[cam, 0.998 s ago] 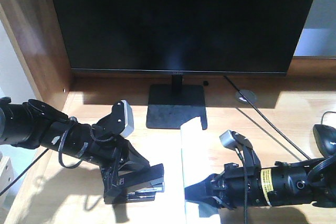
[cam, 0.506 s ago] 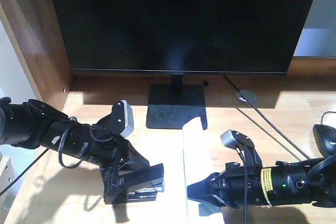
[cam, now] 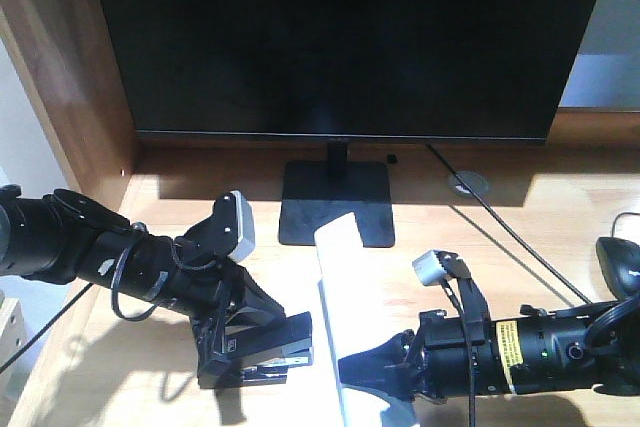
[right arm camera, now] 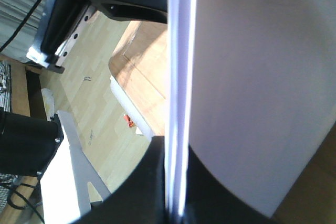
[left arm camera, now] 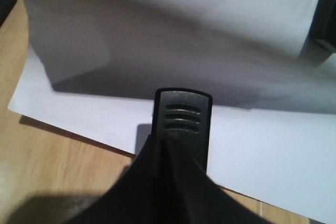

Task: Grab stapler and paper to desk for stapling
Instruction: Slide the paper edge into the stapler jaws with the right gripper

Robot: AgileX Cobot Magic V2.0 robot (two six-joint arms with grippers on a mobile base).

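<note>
I have the left jaws clamped on the stapler [cam: 268, 352], low over the worktop [cam: 500, 237] at 7 o'clock of the monitor stand [cam: 335, 202], while the right jaws pinch the paper [cam: 340, 287] upright at its 3 o'clock, probably to feed an edge in.

- Stapler [cam: 288, 332]: black; small white label on its side; silvery metal strip beneath.
- Paper [cam: 338, 287]: plain white, unprinted; greyish where shaded.
- Desk [cam: 560, 227]: light wood with fine grain, bright sun patches.
- Side panel [cam: 70, 77]: reddish brown wood.
- Monitor [cam: 340, 37]: black, dark screen; stand [cam: 335, 204] black.
- Grommet [cam: 467, 184]: silver-grey.
- Cable [cam: 510, 232]: black.
- Mouse [cam: 622, 265]: black.
- Left gripper [cam: 245, 342]: black; camera block [cam: 238, 224] grey.
- Right gripper [cam: 365, 382]: black; arm label [cam: 510, 355] yellow with dark print.
</note>
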